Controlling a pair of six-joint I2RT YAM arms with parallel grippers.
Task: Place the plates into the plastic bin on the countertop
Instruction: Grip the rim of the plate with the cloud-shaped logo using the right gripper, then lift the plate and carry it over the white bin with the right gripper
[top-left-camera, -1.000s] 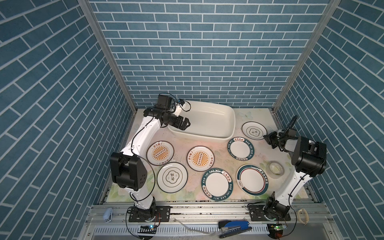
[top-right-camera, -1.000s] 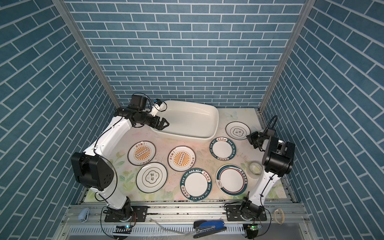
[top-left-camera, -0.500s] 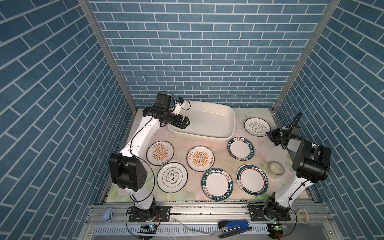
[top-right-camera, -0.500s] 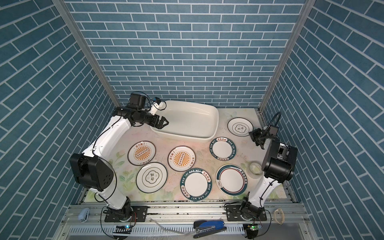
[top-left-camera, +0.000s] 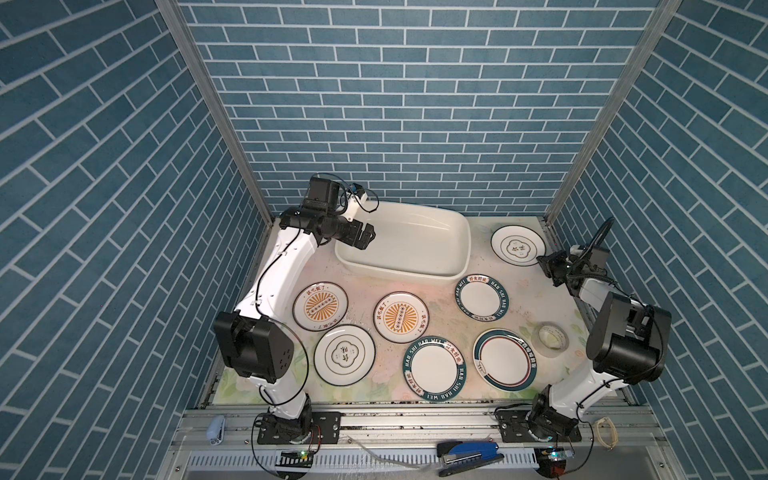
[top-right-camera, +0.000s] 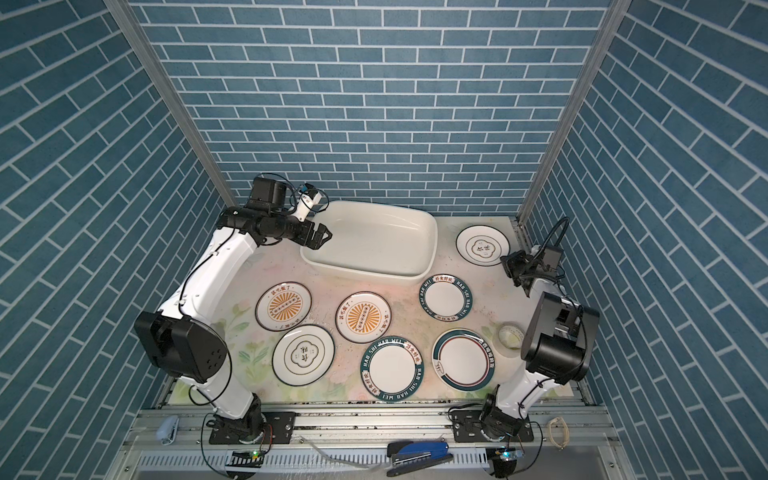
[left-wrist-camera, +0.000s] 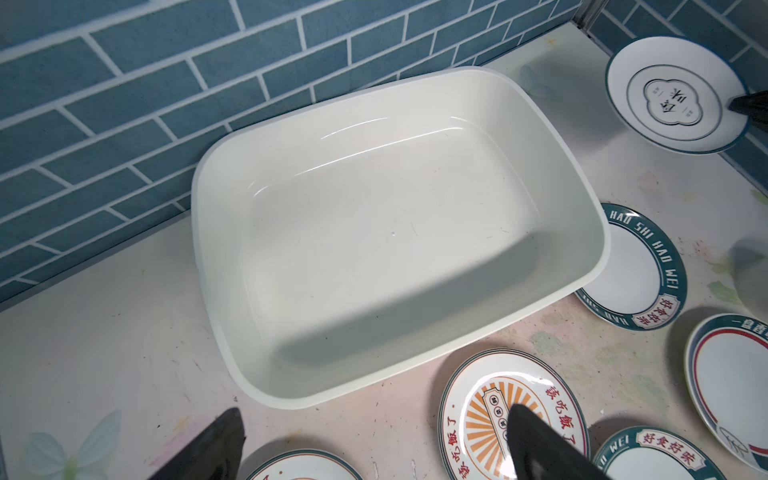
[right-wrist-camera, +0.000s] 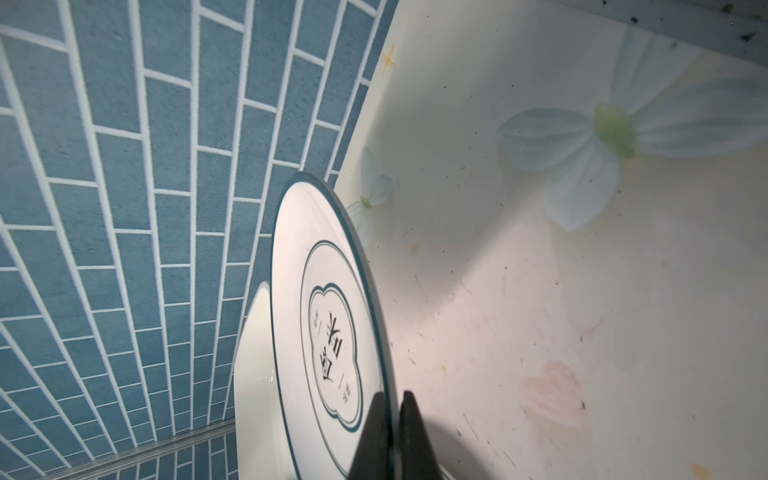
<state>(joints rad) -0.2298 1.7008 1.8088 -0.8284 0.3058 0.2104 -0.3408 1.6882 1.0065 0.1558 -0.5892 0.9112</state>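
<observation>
Pinching one clover plate (right-wrist-camera: 328, 332) by its rim, right claw (right-wrist-camera: 392, 415) at the far right.
Right claw was shut tight on that rim, both fingers (right-wrist-camera: 374, 432) flat against it. The plate was tilted and raised off the countertop (top-left-camera: 440, 332), just right of the bin (top-left-camera: 399, 272). Left claw (top-left-camera: 365, 237) hung over the bin's left end with jaws spread wide and nothing between them. Six other plates lay flat on the countertop in front of the bin: two sunburst (top-left-camera: 320, 306) (top-left-camera: 400, 318), one clover (top-left-camera: 345, 359), two green-banded (top-left-camera: 482, 298) (top-left-camera: 434, 369), one ringed (top-left-camera: 505, 359). The far green-banded one lay partly under the bin's rim in the left wrist view. A tape roll (top-left-camera: 552, 340) sat just right of the ringed plate.
</observation>
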